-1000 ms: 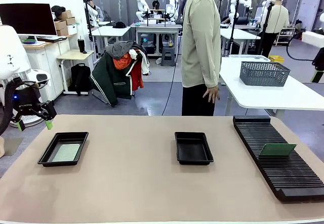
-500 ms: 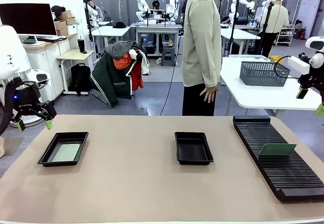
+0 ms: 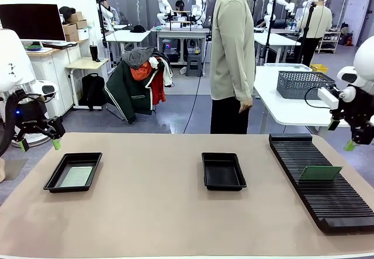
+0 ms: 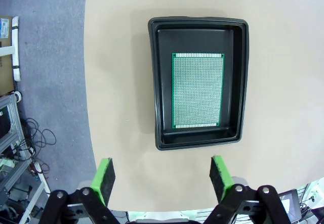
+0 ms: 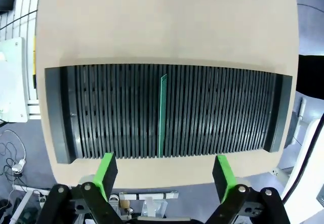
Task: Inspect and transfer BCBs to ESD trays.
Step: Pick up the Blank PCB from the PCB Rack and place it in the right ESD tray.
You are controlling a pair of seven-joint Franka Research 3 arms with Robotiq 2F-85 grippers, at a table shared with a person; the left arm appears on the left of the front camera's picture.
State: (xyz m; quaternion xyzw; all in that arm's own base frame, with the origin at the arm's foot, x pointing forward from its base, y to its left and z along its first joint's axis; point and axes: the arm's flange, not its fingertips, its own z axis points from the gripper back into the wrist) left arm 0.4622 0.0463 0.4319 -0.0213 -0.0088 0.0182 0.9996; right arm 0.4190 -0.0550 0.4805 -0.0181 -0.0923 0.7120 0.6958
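**Transfer partly complete.** One BCB (image 4: 197, 90) lies flat on the floor of the left ESD tray (image 3: 54, 177). The centre ESD tray (image 3: 223, 174) is empty. A second BCB (image 3: 319, 172) stands on edge in a slot of the black rack (image 3: 333, 206) on the right of the tabletop (image 3: 146, 212). The left end effector (image 3: 39, 145) hangs near the filled tray, fingers spread and holding nothing. The right end effector (image 3: 340, 135), likewise spread and empty, hangs above the rack. What probably remains is lifting the racked board, inspecting it and placing it in the empty tray.

Bare tabletop (image 3: 146, 212) between left tray (image 3: 56, 172) and middle tray (image 3: 223, 176); rack (image 3: 333, 203) at right.
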